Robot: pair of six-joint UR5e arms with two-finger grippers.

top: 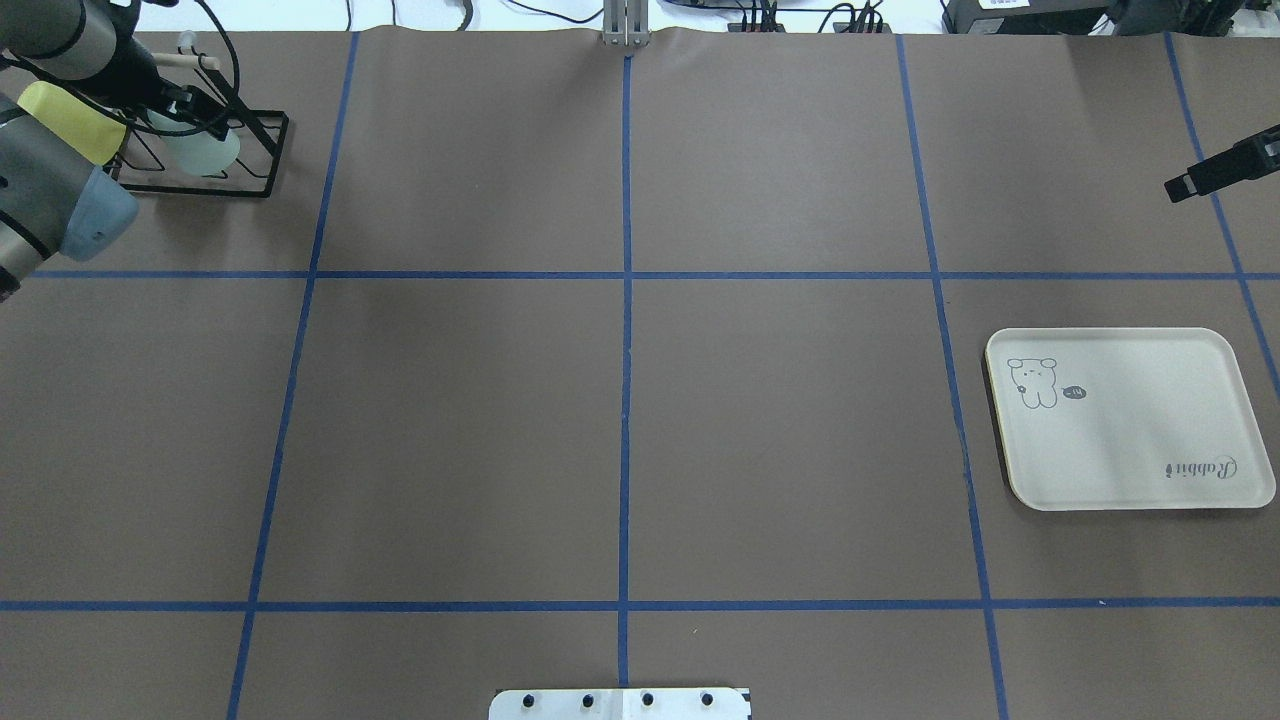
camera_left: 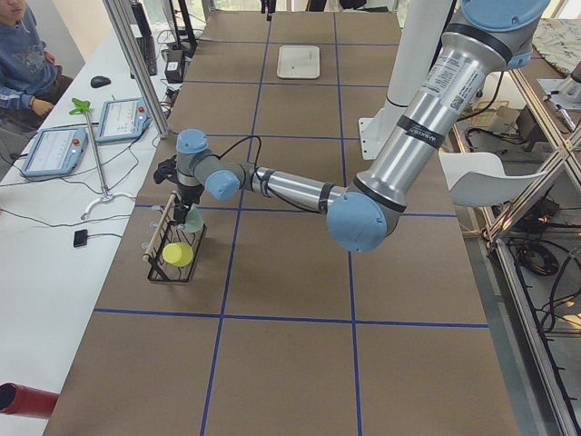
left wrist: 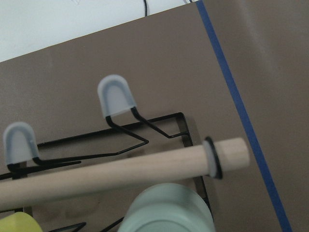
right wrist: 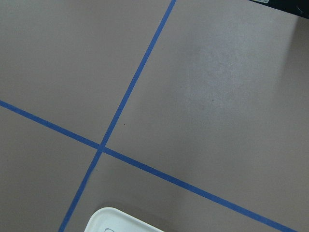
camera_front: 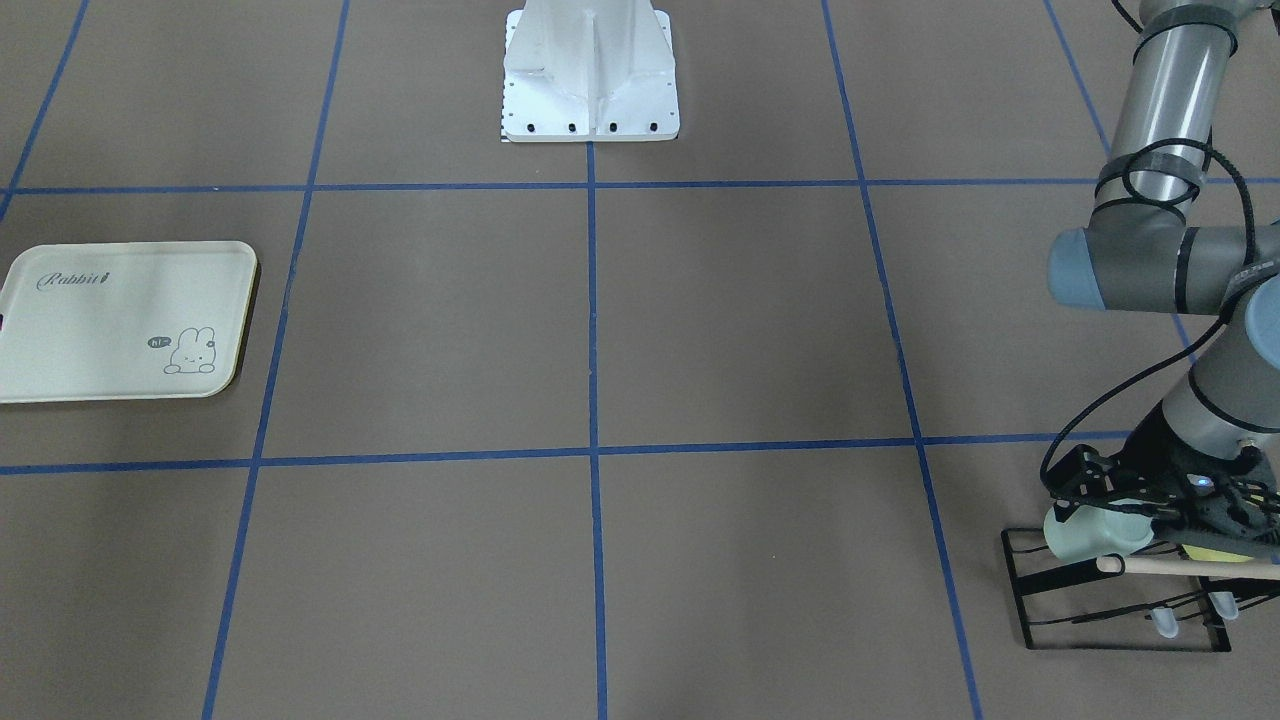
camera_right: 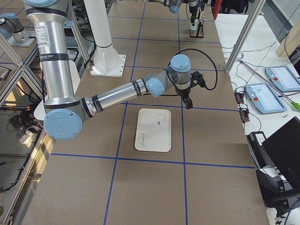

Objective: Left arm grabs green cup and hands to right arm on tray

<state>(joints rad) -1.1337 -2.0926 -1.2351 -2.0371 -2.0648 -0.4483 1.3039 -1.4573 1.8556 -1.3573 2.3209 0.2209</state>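
Left gripper (camera_front: 1115, 500), at the black wire rack (camera_front: 1040, 590) on the robot's left end of the table, sits directly over the green cup (camera_front: 1088, 532). No view shows its fingers plainly, so whether they have closed on the cup cannot be told. The cup rests in the rack just beside the wooden rod (camera_front: 1190, 567) and near a yellow-green cup (camera_front: 1215, 553). Well apart, at the opposite end, the tray (camera_front: 100, 330) holds no cup, and the right gripper (top: 1180, 186) hangs near it, its opening likewise unreadable. By this evidence the task stands at the grab, with lifting, hand-over and placing on the tray not yet done.
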